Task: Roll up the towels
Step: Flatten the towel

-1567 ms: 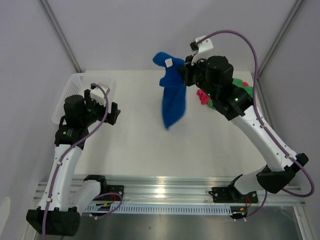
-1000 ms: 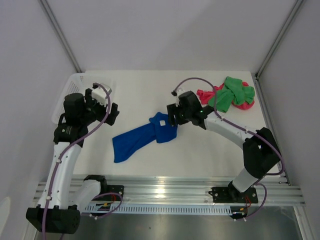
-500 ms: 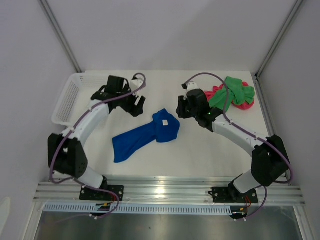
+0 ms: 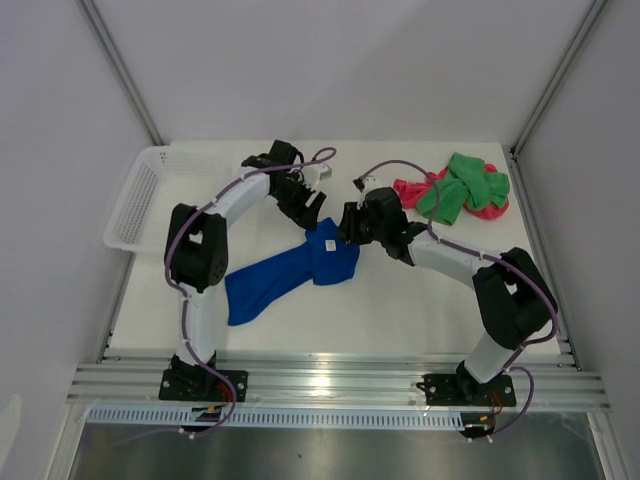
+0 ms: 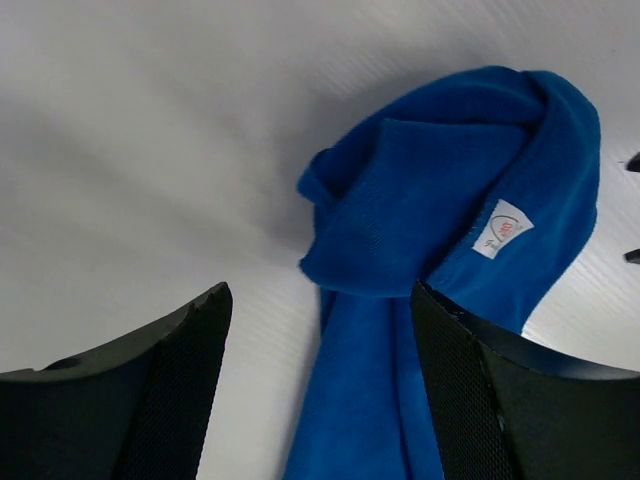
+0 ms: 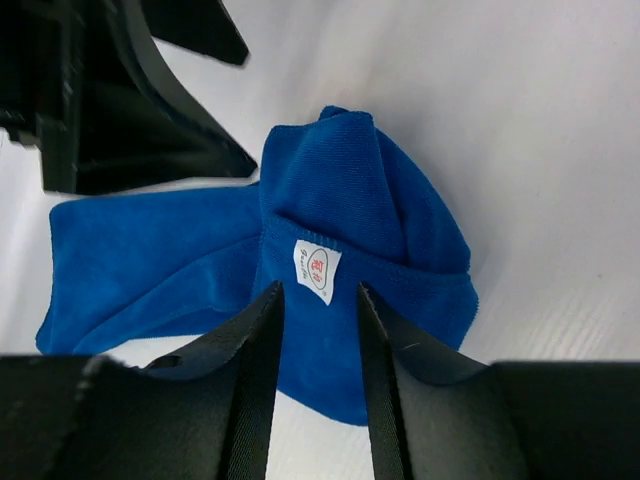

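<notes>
The blue towel [image 4: 285,272] lies crumpled in a long strip on the white table, its bunched end [image 4: 333,256] with a white label pointing toward the back. The same blue towel [image 5: 450,200] fills the left wrist view, where my left gripper [image 5: 320,292] hangs open just over its bunched end. In the top view my left gripper [image 4: 312,207] and right gripper [image 4: 347,228] meet at that end. My right gripper [image 6: 318,292] stands narrowly open over the blue towel [image 6: 350,190], right at the label [image 6: 317,270]. A green towel [image 4: 465,188] and a pink-red towel [image 4: 408,190] lie heaped at the back right.
A white mesh basket [image 4: 135,200] stands at the back left of the table. The left gripper's black fingers [image 6: 130,110] show close by in the right wrist view. Grey walls and metal posts enclose the table on three sides.
The right gripper carried the blue towel down from mid-air, laid it on the table and let go. The left arm swung from beside the basket over to the towel's bunched end.
</notes>
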You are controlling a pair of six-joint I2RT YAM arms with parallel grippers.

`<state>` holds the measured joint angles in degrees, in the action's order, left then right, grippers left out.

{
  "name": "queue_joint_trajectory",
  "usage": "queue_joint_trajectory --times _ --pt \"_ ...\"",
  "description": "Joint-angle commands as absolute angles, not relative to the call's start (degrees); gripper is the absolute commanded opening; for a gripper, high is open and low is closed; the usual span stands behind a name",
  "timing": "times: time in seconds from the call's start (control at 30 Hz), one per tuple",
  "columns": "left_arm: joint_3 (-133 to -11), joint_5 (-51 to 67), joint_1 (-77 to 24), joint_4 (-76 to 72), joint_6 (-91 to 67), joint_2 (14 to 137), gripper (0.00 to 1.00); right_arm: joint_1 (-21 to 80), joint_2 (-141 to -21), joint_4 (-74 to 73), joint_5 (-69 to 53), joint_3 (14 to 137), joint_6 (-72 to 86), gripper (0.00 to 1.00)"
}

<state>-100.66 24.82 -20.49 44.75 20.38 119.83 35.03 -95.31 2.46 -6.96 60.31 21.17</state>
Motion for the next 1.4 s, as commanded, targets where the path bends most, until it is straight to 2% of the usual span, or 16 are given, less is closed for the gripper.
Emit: queue_joint_trajectory --times 0.0,0.17,0.27,0.3,0.4,0.43,0.53,0.7,0.87,0.93,1.0,1.03,1.07,1.33,1.37 --pt "-105.38 28.83 -21.27 49.83 23.29 121.46 0.76 34.89 -96.76 6.85 -8.79 60.20 22.15 0.39" --pt "-109.59 29.09 -21.27 53.43 23.82 127.26 0.74 34.81 -100.62 7.21 -7.83 62.31 21.10 0.44" --pt "-110.13 29.27 -21.36 53.53 23.12 127.79 0.65 34.10 -102.91 7.29 -8.26 63.80 20.57 0.49" --pt "-110.13 29.53 -21.36 53.53 23.12 127.53 0.56 34.10 -103.44 7.21 -8.44 64.24 19.70 0.53" --pt "-108.37 30.76 -21.36 52.82 23.38 126.30 0.39 34.37 -105.11 7.64 -8.88 65.04 18.72 0.60" --pt "-107.59 31.20 -21.36 52.74 23.38 126.04 0.24 34.37 -105.29 7.82 -8.96 65.13 18.63 0.61" --pt "-105.82 33.13 -21.36 52.73 22.85 125.07 0.01 34.89 -105.38 7.30 -8.79 65.57 18.46 0.62" --pt "-100.73 37.00 -21.27 49.68 21.36 121.04 0.01 35.59 -105.99 6.33 -7.82 65.57 17.49 0.60" --pt "-96.51 35.60 -20.92 45.18 19.34 118.48 0.01 35.51 -107.58 5.89 -7.12 65.57 18.54 0.28" --pt "-95.63 35.33 -20.48 44.56 18.37 118.21 0.01 35.51 -107.75 5.89 -8.26 65.22 18.63 0.24" --pt "-95.28 35.42 -19.87 44.21 17.32 118.04 0.01 35.59 -107.23 5.63 -8.44 64.87 18.90 0.13" --pt "-94.93 35.51 -19.60 44.03 16.88 117.60 0.01 35.51 -106.53 5.45 -7.92 64.78 18.81 0.03" --pt "-94.66 35.51 -19.34 43.86 16.79 117.34 0.01 35.51 -106.00 5.36 -7.65 64.34 18.81 0.00" --pt "-92.02 31.99 -17.75 40.61 17.66 115.05 0.01 35.51 -99.76 4.92 -7.56 61.26 17.05 0.00" --pt "-93.15 31.91 -17.84 40.69 17.58 116.01 0.06 35.51 -99.32 5.01 -7.82 61.09 17.05 0.00"
